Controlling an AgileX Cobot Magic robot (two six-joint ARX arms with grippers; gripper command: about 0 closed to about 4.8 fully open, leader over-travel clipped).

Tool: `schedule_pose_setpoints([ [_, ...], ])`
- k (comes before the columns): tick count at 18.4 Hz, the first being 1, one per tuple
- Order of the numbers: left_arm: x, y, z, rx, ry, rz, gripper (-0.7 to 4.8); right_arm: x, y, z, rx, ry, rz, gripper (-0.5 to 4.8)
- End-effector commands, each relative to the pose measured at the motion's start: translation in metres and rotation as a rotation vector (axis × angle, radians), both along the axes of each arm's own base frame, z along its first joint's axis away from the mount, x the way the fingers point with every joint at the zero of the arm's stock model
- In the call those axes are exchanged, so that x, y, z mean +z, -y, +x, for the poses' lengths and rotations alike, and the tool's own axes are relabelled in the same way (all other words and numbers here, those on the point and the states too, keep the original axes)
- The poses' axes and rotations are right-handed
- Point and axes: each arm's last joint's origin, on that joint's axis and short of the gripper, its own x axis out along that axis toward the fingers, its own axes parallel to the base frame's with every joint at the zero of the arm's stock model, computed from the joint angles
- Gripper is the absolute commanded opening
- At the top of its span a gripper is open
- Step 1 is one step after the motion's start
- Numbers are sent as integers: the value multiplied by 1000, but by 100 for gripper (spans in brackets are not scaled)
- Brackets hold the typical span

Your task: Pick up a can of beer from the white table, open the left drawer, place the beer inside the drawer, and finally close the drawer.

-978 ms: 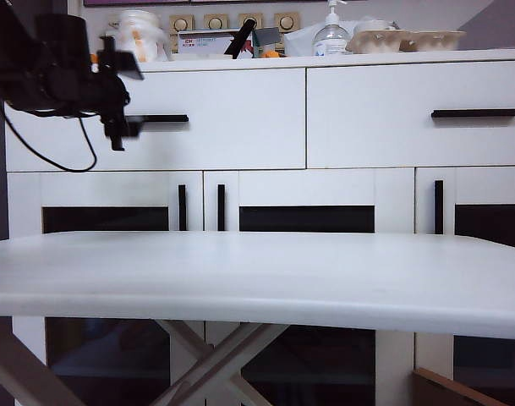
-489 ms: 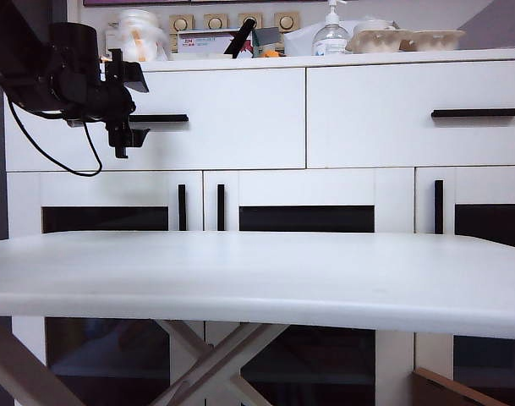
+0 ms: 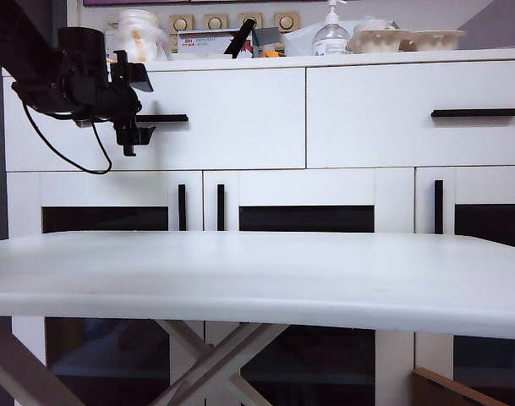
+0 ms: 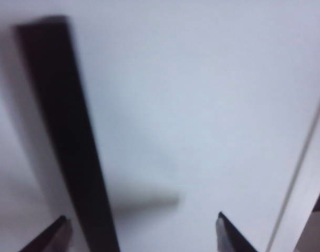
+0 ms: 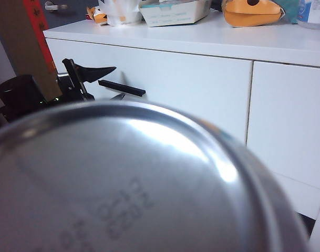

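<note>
The left drawer (image 3: 232,118) is closed, its black bar handle (image 3: 168,118) level across the front. My left gripper (image 3: 139,108) is at the handle's left end, open, one finger above the bar and one below. In the left wrist view the handle (image 4: 65,131) runs between the two fingertips of the left gripper (image 4: 141,233), close to one of them. The can of beer (image 5: 133,184) fills the right wrist view with its silver base and faint stamped code. It hangs in my right gripper, whose fingers are hidden behind it. The white table (image 3: 257,271) is bare.
The right drawer (image 3: 409,110) with its handle (image 3: 475,112) is closed. A pump bottle (image 3: 331,34), egg cartons (image 3: 405,40) and boxes crowd the cabinet top. Glass-panelled doors (image 3: 308,218) lie below the drawers. A black cable (image 3: 63,152) loops under the left arm.
My left gripper has moved right and in toward the drawer front, so its fingers now straddle the handle's left end. The table and the cabinet look the same.
</note>
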Motion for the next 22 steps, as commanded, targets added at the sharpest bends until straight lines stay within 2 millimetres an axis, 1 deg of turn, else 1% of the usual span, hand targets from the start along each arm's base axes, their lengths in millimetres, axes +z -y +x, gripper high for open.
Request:
schedule_pose_setpoints([
  [1, -3, 0, 1, -2, -24, 14, 362, 12, 1, -4, 3, 74, 22, 157],
  [6, -12, 0, 4, 2, -51, 16, 362, 12, 1, -4, 3, 73, 22, 157],
  [8, -12, 1, 5, 2, -50, 15, 362, 12, 1, -4, 3, 73, 22, 157],
  [12, -4, 0, 6, 23, -20, 51, 362, 12, 1, -4, 2, 73, 22, 157],
  [16, -4, 0, 6, 27, -21, 52, 361, 12, 1, -4, 3, 73, 22, 157],
  [18, -4, 0, 6, 28, -20, 52, 337, 12, 1, -4, 3, 73, 22, 157],
  [21, -4, 0, 6, 29, -20, 52, 337, 12, 1, -4, 3, 73, 22, 157],
  [22, -4, -3, 7, 34, -20, 52, 337, 12, 1, -4, 3, 73, 22, 157],
])
